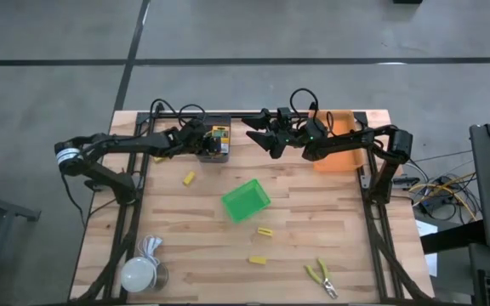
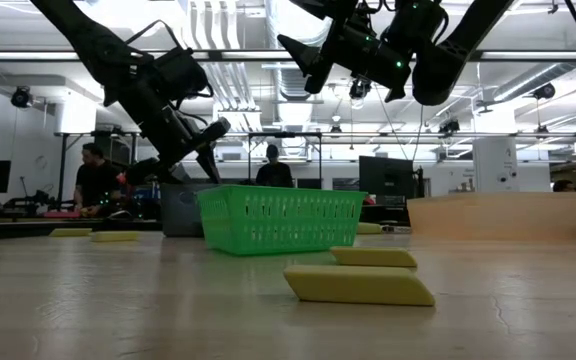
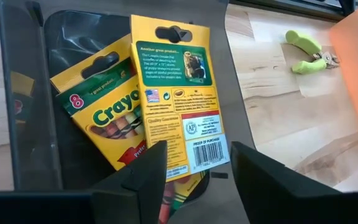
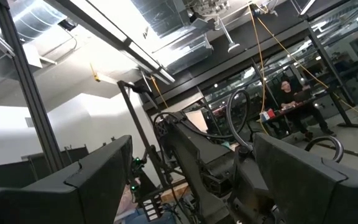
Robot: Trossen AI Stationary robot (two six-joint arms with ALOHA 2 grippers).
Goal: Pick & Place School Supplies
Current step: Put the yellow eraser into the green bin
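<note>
Two yellow-and-green crayon boxes lie overlapping in the grey bin, the upper one leaning across the lower. My left gripper hovers open just above them, its fingers on either side of the upper box's lower end, and I cannot see them touch it. My right gripper is open and empty, raised high between the grey bin and the orange bin. Yellow blocks and yellow-handled pliers lie flat on the table.
The green basket stands mid-table, in front of the grey bin. A white round object sits at the near left corner. Black frame rails run along the table's left, right and far edges. People sit at desks in the room beyond.
</note>
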